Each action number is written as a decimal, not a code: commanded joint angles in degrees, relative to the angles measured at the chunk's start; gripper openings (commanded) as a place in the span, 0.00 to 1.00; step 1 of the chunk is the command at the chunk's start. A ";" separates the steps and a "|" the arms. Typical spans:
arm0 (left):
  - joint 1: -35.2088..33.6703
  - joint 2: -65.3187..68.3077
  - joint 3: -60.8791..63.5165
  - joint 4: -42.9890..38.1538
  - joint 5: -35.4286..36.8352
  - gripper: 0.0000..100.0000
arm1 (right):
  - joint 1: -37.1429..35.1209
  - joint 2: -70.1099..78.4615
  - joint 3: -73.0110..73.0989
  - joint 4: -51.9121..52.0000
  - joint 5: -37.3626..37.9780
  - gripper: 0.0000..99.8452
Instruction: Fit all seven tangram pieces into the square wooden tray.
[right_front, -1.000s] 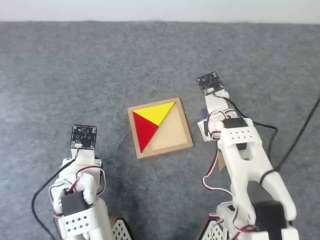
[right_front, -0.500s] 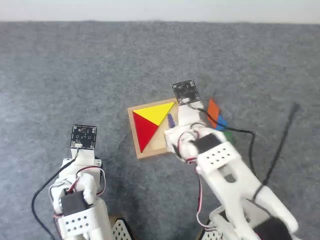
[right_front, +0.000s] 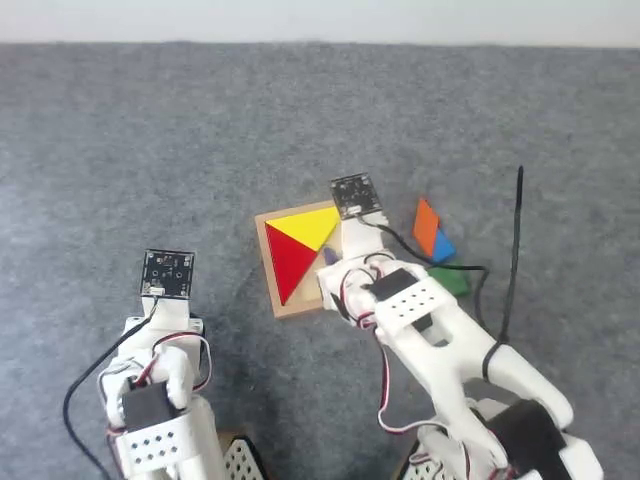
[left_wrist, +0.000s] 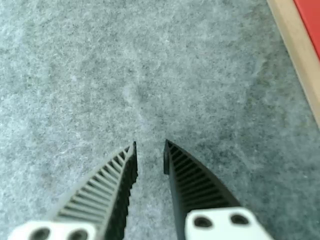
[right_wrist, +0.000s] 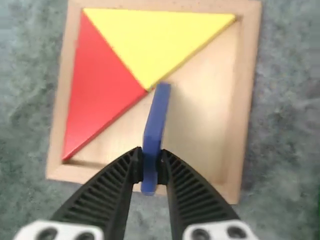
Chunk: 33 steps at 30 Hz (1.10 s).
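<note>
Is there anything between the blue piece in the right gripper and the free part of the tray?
Nothing visible does. The right gripper holds the blue piece on edge over bare wood of the tray; the red triangle and the yellow triangle fill only the other half.

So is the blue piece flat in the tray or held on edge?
On edge: the right gripper pinches the blue piece edgewise over the tray, above its bare wood.
</note>
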 joint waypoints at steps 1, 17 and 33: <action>-0.44 -0.70 -0.40 0.35 -0.53 0.09 | 1.01 -0.04 -0.79 0.04 -0.35 0.13; -0.44 -0.70 -0.40 0.35 -0.53 0.09 | 3.21 -19.03 -5.10 13.05 9.76 0.21; -0.35 -0.70 -0.40 0.35 -0.53 0.09 | 1.80 10.33 -17.85 5.76 19.60 0.11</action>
